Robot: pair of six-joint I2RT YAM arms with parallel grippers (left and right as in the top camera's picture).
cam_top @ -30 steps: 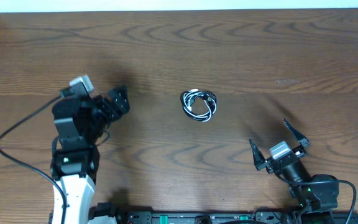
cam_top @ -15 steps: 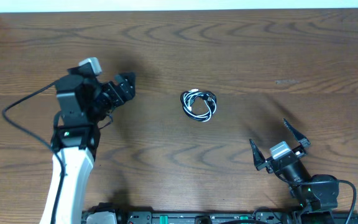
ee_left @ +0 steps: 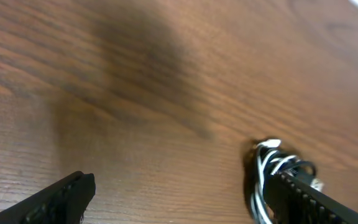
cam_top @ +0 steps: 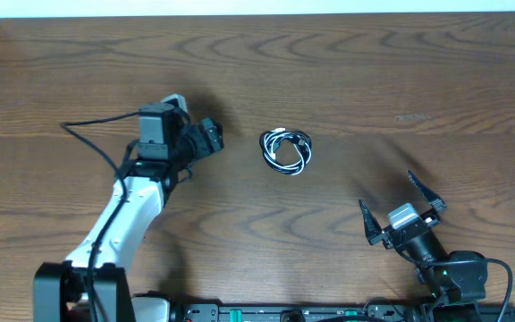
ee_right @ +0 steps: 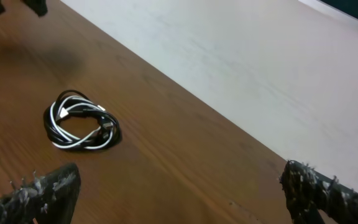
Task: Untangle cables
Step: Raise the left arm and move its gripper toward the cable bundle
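The cables (cam_top: 286,150) lie coiled together in one small bundle at the table's middle, a black cord and a white cord wound into one ring. The bundle also shows in the right wrist view (ee_right: 81,121) and, partly hidden behind a finger, in the left wrist view (ee_left: 272,163). My left gripper (cam_top: 211,138) is open and empty, a short way left of the bundle. My right gripper (cam_top: 401,204) is open and empty near the front right, well away from the bundle.
The wooden table (cam_top: 347,72) runs to a white wall strip at the back. A thick black robot wire (cam_top: 97,143) loops left of the left arm. The right arm's base (cam_top: 454,277) sits at the front edge.
My left arm has swung right toward the cable bundle, its gripper moving from the table's left to just left of the bundle. The right arm and the cables have not moved.
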